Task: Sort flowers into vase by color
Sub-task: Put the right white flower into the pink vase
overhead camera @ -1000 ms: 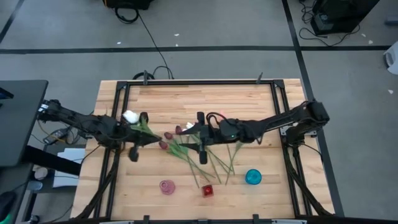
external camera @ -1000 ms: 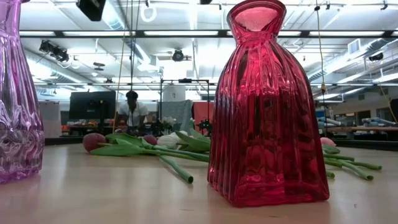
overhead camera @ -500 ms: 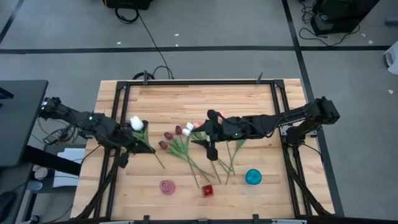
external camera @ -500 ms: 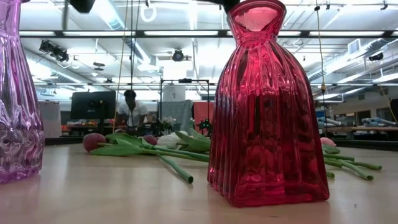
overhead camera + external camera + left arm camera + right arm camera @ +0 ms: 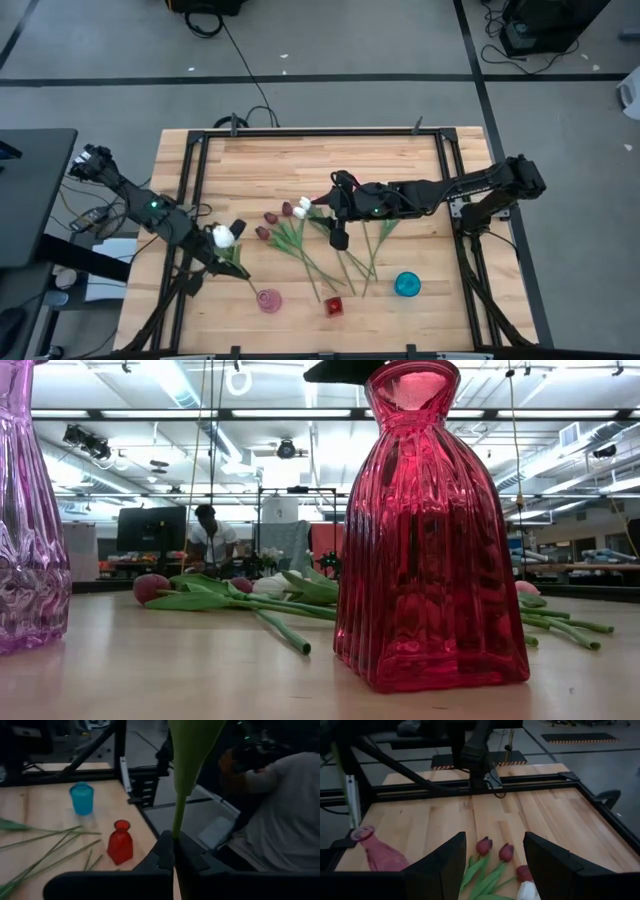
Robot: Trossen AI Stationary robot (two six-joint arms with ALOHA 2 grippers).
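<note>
We carry a white tulip (image 5: 222, 236) pinched in the shut left gripper (image 5: 232, 233), just above the pink vase (image 5: 268, 300)

Its long stem may miss the narrow neck; our right gripper (image 5: 337, 232) hangs half open, empty, over the tulip pile (image 5: 300, 225)

Wooden table (image 5: 400, 165) inside a black frame (image 5: 320, 133) — cables (black) (image 5: 245, 75) trail across the grey floor.
</note>
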